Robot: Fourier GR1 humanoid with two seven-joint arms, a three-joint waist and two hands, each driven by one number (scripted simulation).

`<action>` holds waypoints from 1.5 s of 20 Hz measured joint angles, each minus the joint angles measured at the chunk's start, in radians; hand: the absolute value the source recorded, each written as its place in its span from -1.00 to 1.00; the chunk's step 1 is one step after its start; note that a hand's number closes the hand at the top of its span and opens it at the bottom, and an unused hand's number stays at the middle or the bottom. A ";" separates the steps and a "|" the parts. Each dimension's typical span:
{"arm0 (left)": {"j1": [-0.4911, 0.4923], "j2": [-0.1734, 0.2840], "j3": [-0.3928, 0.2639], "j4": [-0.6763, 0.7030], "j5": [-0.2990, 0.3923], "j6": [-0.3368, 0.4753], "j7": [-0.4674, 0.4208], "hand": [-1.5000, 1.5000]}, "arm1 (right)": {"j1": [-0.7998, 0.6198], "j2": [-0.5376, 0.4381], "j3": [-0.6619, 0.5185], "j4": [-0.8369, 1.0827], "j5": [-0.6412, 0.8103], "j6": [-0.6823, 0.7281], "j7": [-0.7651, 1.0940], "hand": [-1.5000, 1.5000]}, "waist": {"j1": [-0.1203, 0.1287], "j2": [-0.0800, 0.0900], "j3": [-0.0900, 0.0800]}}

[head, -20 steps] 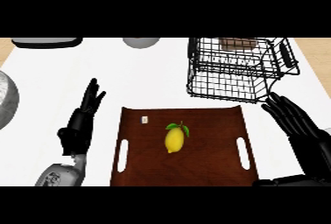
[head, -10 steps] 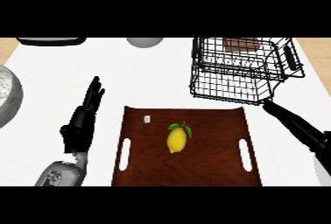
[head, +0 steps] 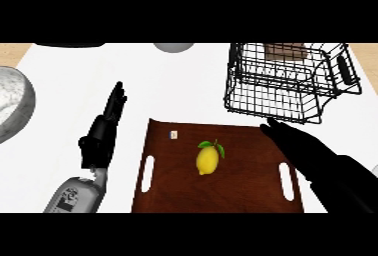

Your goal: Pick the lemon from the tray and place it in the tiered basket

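Observation:
A yellow lemon (head: pixel 208 160) with a green leaf lies near the middle of the brown tray (head: pixel 244 195). My right hand (head: pixel 310 152) is open, its fingers straight, over the tray's right side, a short way right of the lemon and apart from it. The black wire tiered basket (head: pixel 288 82) stands at the back right, just beyond the tray's far right corner. At the left, off the tray, my left hand (head: pixel 103 132) rests open with its fingers pointing away.
A grey bowl (head: pixel 11 107) sits at the left edge. A dark object (head: pixel 70 45) and a grey round object (head: pixel 174 47) lie along the back edge. A small white tag (head: pixel 173 134) lies on the tray's far left part. A brown item (head: pixel 284 51) sits in the basket.
My right hand has moved left from the tray's right edge to over the tray, nearer the lemon. The view has shifted slightly. The lemon and left hand have kept their places.

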 measured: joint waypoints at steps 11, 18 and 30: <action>0.010 0.006 0.026 -0.004 0.003 -0.015 0.001 0.00 | -0.320 0.286 0.214 0.234 0.005 0.026 0.184 -1.00 | -0.020 -0.005 0.003; 0.035 -0.004 0.027 -0.014 -0.011 -0.003 -0.005 0.00 | -0.377 0.353 0.266 0.336 0.009 0.037 0.219 -1.00 | -0.033 -0.007 0.005; 0.049 -0.011 0.039 -0.022 -0.018 -0.012 -0.010 0.00 | -0.399 0.360 0.337 0.390 0.040 0.063 0.225 -1.00 | -0.042 -0.007 0.006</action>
